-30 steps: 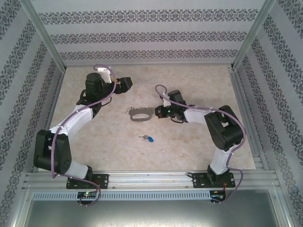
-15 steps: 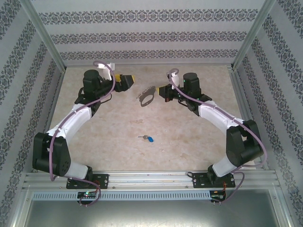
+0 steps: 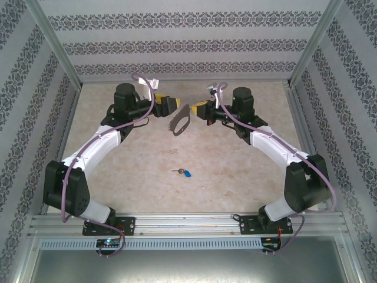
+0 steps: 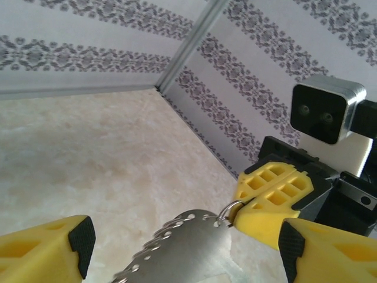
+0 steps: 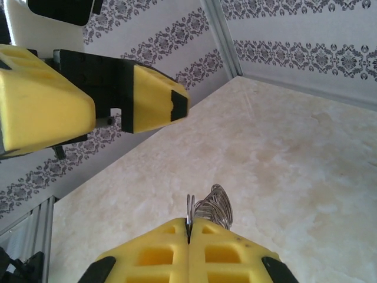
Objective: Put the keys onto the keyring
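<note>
Over the marbled bench (image 3: 235, 171), my right hand (image 3: 198, 110) is pinching the keyring (image 3: 179, 122) aloft. My left hand (image 3: 171, 105), wide, is nearing it, aiming to clamp its flat squarely. Keys (image 3: 184, 173) are lying below, behind both hands.

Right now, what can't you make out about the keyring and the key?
Key: top view, too small to show its teeth.
Keyring: left wrist view, blurred, cut off by the bottom edge.
Keyring, right wrist view: right gripper covers most of it; chain peeks out.
</note>
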